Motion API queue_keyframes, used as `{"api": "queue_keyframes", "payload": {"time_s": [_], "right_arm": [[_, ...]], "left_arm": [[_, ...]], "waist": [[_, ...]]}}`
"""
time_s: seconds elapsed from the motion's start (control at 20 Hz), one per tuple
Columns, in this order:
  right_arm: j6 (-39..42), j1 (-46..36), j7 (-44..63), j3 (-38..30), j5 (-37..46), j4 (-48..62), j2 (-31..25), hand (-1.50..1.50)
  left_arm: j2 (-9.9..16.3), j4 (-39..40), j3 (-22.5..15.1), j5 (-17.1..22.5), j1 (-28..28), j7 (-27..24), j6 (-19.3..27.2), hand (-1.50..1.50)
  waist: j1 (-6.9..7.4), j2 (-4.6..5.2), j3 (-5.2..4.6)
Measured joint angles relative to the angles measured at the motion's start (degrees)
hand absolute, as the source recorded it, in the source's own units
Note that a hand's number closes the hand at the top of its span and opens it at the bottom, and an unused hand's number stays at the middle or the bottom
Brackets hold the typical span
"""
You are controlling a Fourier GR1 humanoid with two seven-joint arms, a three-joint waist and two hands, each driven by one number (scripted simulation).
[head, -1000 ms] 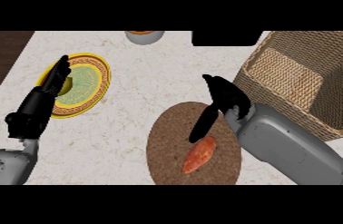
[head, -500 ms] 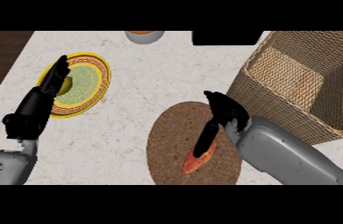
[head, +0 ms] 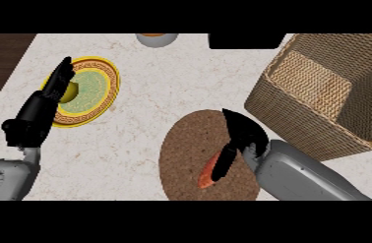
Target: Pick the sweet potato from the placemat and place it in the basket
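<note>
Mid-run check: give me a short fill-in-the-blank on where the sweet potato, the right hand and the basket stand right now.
1. The sweet potato lies on the round brown ____.
2. The right hand is over the ____, its fingers reaching down to it.
3. The wicker basket stands on the robot's ____ side of the placemat.
4. The left hand rests open beside the yellow-rimmed ____.

Missing words: placemat; sweet potato; right; plate

Right robot hand (head: 240, 138) points fingers downward, seemingly straight; left robot hand (head: 44, 109) rests open, fingers up.
</note>
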Motion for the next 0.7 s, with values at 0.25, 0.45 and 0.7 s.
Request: {"api": "queue_keyframes", "payload": {"time_s": [0.25,0.45,0.7], "right_arm": [[-0.8,1.9,-0.5,0.4,3.5,1.0,1.7,-1.50],[-1.7,3.7,-0.5,0.4,6.4,1.1,3.4,-1.50],[-2.8,6.8,-1.2,-0.1,9.4,1.6,5.0,-1.50]], "left_arm": [[-0.6,-0.9,0.1,-0.4,0.0,1.0,-0.4,0.00],[-1.0,-0.7,0.4,-0.7,-0.2,1.4,-0.9,0.00],[-1.2,-2.0,0.7,-1.5,0.9,1.7,-1.0,0.00]], "waist": [[0.24,0.01,0.02],[0.15,0.01,0.02],[0.28,0.00,0.03]]}}
